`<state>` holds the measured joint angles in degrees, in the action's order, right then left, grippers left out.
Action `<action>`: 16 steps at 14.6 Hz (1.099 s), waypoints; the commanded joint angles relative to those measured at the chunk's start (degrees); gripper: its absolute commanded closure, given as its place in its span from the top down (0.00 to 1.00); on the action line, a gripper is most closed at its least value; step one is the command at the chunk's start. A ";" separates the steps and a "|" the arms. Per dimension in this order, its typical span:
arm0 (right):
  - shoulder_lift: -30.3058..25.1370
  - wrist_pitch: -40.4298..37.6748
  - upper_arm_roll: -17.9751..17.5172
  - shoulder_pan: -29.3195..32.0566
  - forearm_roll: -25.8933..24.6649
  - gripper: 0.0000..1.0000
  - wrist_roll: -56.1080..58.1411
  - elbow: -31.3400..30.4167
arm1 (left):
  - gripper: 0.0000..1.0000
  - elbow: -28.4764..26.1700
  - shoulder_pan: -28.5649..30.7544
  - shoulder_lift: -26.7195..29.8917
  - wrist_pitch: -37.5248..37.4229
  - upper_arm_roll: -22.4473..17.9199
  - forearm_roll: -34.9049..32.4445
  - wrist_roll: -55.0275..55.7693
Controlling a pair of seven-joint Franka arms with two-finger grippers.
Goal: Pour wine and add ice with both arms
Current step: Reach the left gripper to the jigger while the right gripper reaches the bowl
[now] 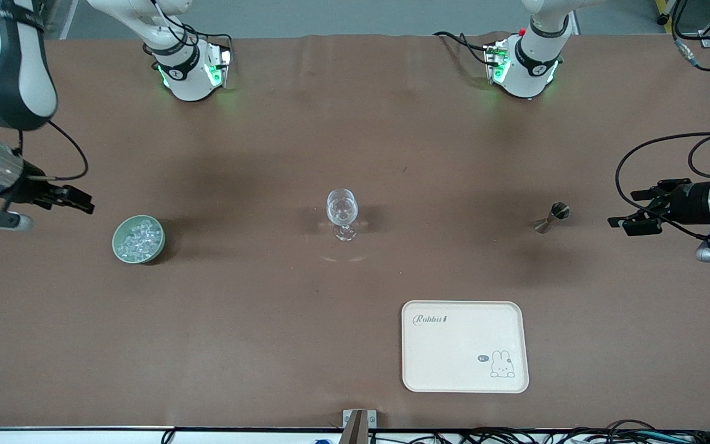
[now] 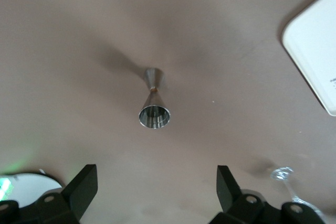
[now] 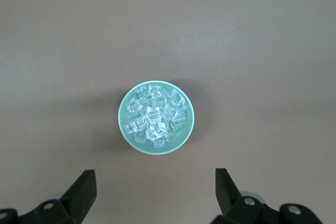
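An empty clear wine glass (image 1: 342,213) stands mid-table. A small steel jigger (image 1: 552,217) (image 2: 154,109) stands upright toward the left arm's end; no wine shows. The ice (image 1: 139,239) (image 3: 155,116) fills a pale green bowl (image 1: 117,245) (image 3: 124,124) toward the right arm's end. My left gripper (image 1: 621,223) (image 2: 156,182) hangs open over bare table beside the jigger, with nothing between its fingers (image 2: 84,184). Over the table just beside the bowl, my right gripper (image 1: 87,203) (image 3: 156,184) is also open and empty.
A cream tray (image 1: 464,376) (image 2: 315,45) with a rabbit drawing lies nearer the front camera than the jigger. Both arm bases (image 1: 188,71) stand along the table's back edge. Cables trail by the left arm's end.
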<state>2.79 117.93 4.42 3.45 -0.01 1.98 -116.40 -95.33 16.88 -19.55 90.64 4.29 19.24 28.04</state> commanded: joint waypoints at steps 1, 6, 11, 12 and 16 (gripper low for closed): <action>1.68 9.38 -0.46 0.51 -0.43 1.00 2.14 -5.92 | 1.00 0.76 0.96 -3.03 -1.87 -0.86 2.82 5.86; 7.40 20.92 -0.55 -0.11 -0.43 1.00 3.10 -10.33 | 1.00 -0.99 0.53 -7.61 -1.70 -4.98 11.15 9.57; 8.36 27.50 -0.64 -0.46 -0.52 1.00 3.90 -14.99 | 1.00 -5.91 0.26 -10.16 1.55 -10.08 19.32 8.79; 9.15 31.01 -0.73 -0.46 -0.43 1.00 3.99 -16.48 | 1.00 -7.31 0.26 -10.42 1.99 -10.70 21.17 8.61; 9.25 33.59 -0.64 -0.29 -0.43 0.96 6.18 -18.51 | 1.00 -15.04 0.52 -10.33 6.82 -12.55 27.59 2.29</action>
<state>12.91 149.64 3.79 3.04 -0.07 6.60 -133.13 -106.37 17.88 -30.95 95.23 -6.81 43.19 32.42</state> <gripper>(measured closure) 0.013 0.000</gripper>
